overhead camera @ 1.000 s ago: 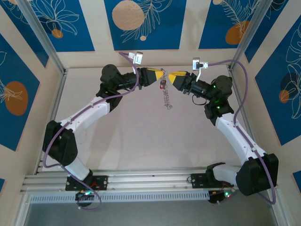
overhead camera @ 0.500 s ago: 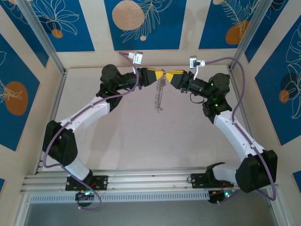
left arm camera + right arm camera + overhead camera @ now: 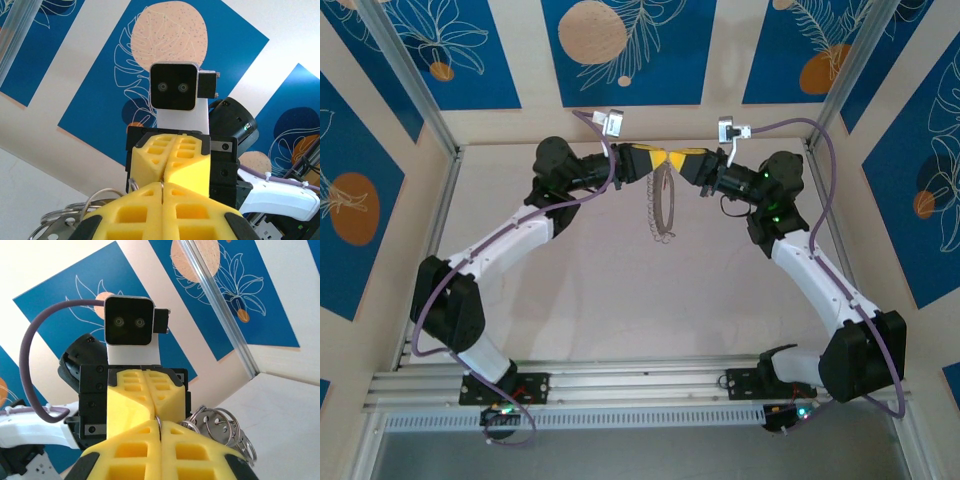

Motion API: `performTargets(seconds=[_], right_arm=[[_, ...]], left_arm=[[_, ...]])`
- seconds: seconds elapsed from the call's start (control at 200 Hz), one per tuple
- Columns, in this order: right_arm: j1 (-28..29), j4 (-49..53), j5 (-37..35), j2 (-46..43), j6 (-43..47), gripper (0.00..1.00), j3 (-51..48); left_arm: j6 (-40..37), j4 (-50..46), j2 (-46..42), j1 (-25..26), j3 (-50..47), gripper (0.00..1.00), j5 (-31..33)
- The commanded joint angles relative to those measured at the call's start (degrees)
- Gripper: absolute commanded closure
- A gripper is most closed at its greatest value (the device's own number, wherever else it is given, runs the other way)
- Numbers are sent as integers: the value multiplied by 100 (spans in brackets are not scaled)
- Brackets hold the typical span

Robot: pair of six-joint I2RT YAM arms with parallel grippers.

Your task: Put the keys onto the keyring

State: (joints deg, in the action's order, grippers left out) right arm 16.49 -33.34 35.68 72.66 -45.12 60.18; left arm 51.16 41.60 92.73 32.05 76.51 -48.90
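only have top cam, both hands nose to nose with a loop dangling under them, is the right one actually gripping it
Observer: Yes. The right wrist view shows the right hand shut, its tips nipping the thin wire of the keyring.
Operator: and the left
Observer: The left wrist view shows the left hand shut on a thin wire too.
Operator: anything strung on it
Observer: A bunch of small steel split rings hangs right beside the left hand.
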Motion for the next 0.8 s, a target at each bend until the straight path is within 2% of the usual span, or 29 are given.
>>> performTargets(seconds=[0.0, 0.16, 0.26, 0.345, 0.445, 0.6, 0.795], right_arm=[[4, 49, 30, 94, 39, 100, 229], [-78, 352, 325, 188, 212, 100, 422], [-129, 697, 649, 285, 430, 100, 634], [-162, 1218, 979, 354, 763, 100, 912], [-199, 1817, 1277, 430, 1147, 100, 1241], [-278, 2680, 1621, 543, 1689, 100, 1679], [-368, 3354, 2089, 741, 2095, 100, 2076]], left_arm=[[77, 423, -151, 80, 53, 100, -82], [66, 365, -91, 70, 189, 100, -375], [-11, 249, -81, 45, 282, 76, -576], [-119, 94, -87, 5, 361, 65, -786], [-295, -124, -114, -116, 472, 57, -1072], [-693, -758, -188, -358, 633, 50, -1400], [-1777, -2178, -290, -516, 863, 46, -1496]])
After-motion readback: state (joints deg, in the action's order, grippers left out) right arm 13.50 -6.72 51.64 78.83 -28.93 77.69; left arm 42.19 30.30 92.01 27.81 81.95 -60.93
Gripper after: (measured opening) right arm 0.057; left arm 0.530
